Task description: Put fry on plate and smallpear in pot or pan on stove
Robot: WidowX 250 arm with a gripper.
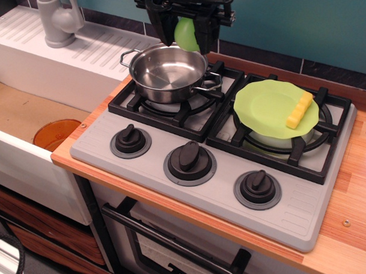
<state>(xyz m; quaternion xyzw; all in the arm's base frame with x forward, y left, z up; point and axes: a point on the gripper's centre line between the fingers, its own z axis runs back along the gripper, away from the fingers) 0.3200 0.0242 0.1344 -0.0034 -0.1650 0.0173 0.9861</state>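
While pincer [186, 33] pinches smallpear [185, 33] above pot [167, 72] | grey stove [142, 159] on wooden counter [354, 209]

A single view looks down at a slant from in front of the stove [191, 191] and above it, facing toward the teal back wall [299, 18]. The gripper [186, 30] sits at the top edge of the frame, its upper part cut off, so the camera stands fairly near and not far above it. Below and toward the camera from the gripper runs the knob row [190, 158]; down to its left lies the sink basin [32, 118]; to its right and lower, the wooden counter [353, 191]. No second view overlaps this one.
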